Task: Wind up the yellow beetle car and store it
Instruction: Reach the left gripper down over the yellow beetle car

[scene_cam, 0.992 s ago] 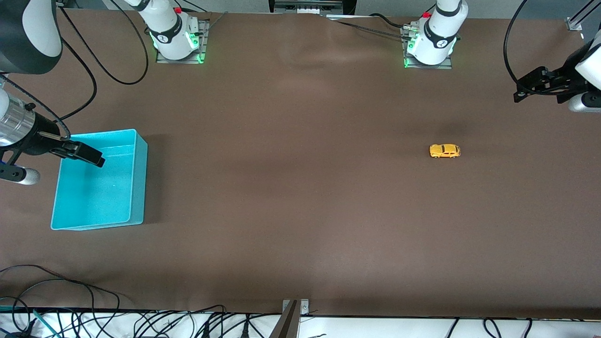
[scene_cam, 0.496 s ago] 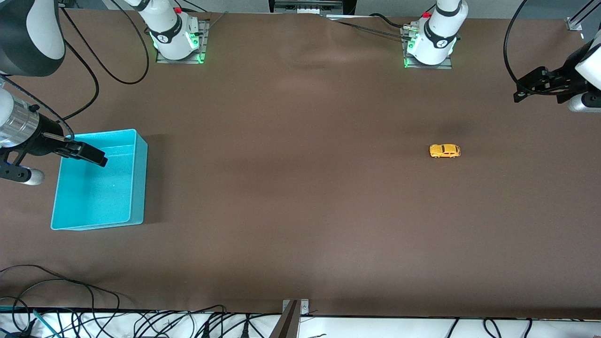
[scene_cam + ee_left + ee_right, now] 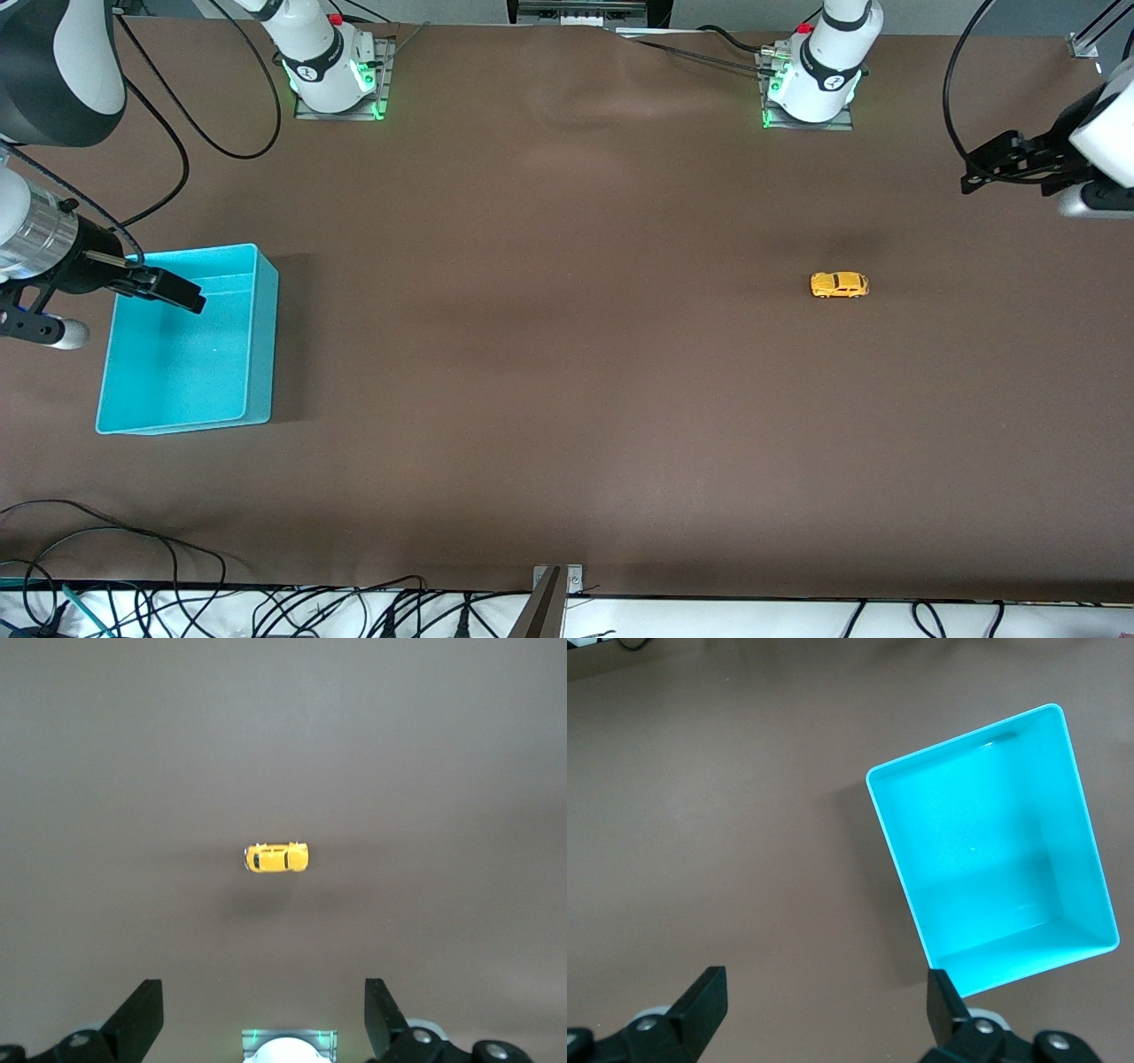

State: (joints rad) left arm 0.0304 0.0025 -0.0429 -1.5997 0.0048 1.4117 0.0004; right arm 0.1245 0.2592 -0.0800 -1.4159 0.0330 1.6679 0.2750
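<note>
On my left wrist feed the left gripper [image 3: 263, 1019] has its fingers [image 3: 142, 1014] spread wide apart with nothing between them. It hangs high over the bare table [image 3: 567, 399] at the left arm's end. The yellow beetle car [image 3: 839, 284] sits on its wheels on the brown table surface, untouched, well apart from that gripper (I see it small and centred between the finger tips in the wrist feed [image 3: 275, 857]).

The right gripper [image 3: 824, 1010] is just as wide apart and empty. From the front I see it [image 3: 182, 297] over the turquoise bin [image 3: 257, 354], at the edge toward the right arm's end. The bin holds nothing and stands well apart from the car.
</note>
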